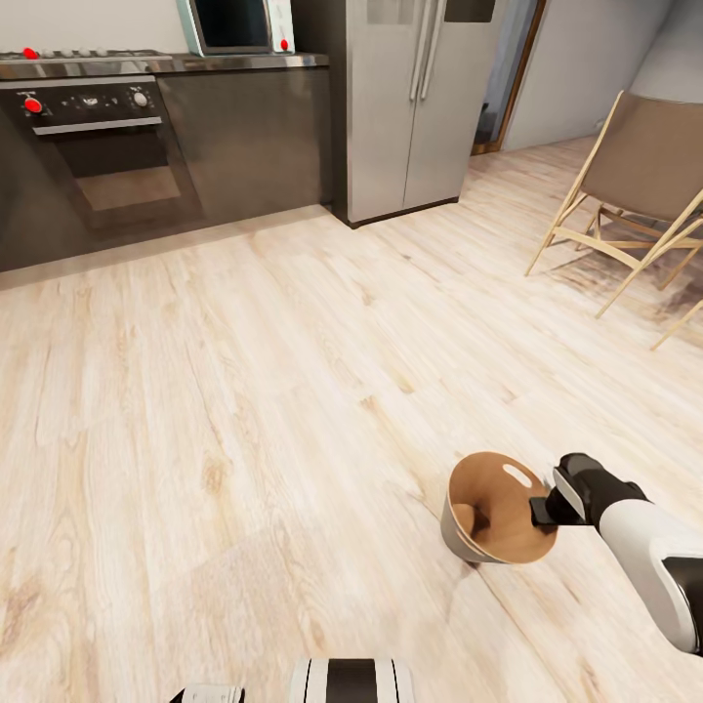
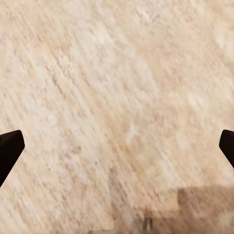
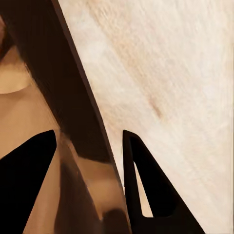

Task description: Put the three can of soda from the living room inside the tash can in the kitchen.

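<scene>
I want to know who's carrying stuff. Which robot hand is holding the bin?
The right end effector: its fingers pinch the rim of the tash can. The left end effector is open over bare wood floor.

One bin [image 1: 467,535] stands on the wood floor (its orange-brown inside showing). Along the far wall there is one oven [image 1: 103,146], one microwave [image 1: 236,24] and one two-door fridge [image 1: 415,98]. One folding chair [image 1: 640,186] is mostly seen.
</scene>
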Tool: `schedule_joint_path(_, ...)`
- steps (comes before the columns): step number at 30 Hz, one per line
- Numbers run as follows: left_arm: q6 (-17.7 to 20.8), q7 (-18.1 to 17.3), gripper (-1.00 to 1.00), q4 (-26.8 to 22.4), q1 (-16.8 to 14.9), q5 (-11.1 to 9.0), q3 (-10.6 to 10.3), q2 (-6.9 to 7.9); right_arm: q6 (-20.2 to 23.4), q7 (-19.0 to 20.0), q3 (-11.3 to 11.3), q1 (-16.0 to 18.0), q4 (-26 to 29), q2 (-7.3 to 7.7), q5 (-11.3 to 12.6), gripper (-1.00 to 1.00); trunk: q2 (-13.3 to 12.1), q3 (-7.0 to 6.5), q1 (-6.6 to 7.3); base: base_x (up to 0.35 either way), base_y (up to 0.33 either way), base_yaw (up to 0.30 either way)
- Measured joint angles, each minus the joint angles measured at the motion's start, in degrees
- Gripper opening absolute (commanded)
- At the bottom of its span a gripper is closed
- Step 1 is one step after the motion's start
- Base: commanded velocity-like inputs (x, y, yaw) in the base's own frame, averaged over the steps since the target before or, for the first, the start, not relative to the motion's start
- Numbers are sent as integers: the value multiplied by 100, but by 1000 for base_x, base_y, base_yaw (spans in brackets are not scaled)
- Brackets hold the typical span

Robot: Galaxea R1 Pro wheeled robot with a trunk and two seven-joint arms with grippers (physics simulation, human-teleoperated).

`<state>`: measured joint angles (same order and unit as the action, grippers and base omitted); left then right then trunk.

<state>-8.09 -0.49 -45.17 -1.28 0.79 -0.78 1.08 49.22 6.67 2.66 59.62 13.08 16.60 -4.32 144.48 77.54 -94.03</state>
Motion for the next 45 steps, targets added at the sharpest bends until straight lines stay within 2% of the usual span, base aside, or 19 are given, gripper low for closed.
schedule_joint_path(6, 15, 7, 100, 7, -3, 10, 7, -2, -71, 30, -31, -130, -4, -39, 137, -100, -7, -109, 12, 0, 0, 0)
schedule_joint_path(7, 23, 6, 100, 7, -2, 9, 9, 6, -190, 38, 44, -184, -47, 1, 305, -100, -7, -133, 17, 0, 0, 0)
schedule_joint_path(8, 24, 6, 100, 7, -2, 9, 9, 6, -236, 39, 3, -251, -43, 38, 378, -100, -8, -155, 20, 0, 0, 0)
schedule_joint_path(15, 35, 5, 100, 7, -3, 9, 8, 6, -470, 24, -10, -404, -50, -68, 168, -100, -19, -308, 34, 0, 0, 0)
schedule_joint_path(18, 35, 5, 100, 8, -4, 14, 8, 6, -477, 36, -58, -422, -43, -69, 275, -100, -23, -375, 42, 0, 0, 0)
schedule_joint_path(22, 35, 5, 100, 7, -4, 17, 8, 6, -486, 28, -28, -432, -44, -69, 204, -100, -29, -463, 53, 0, 0, 0)
schedule_joint_path(40, 46, 4, 100, 8, -4, 26, 8, 1, -491, 37, -34, -507, -43, -69, 240, -100, -53, -862, 99, 0, 0, 0)
schedule_joint_path(45, 57, -8, 100, 7, -20, 26, 8, 5, -662, 37, -26, -590, -44, -69, 227, -100, -59, -972, 112, 0, 0, 0)
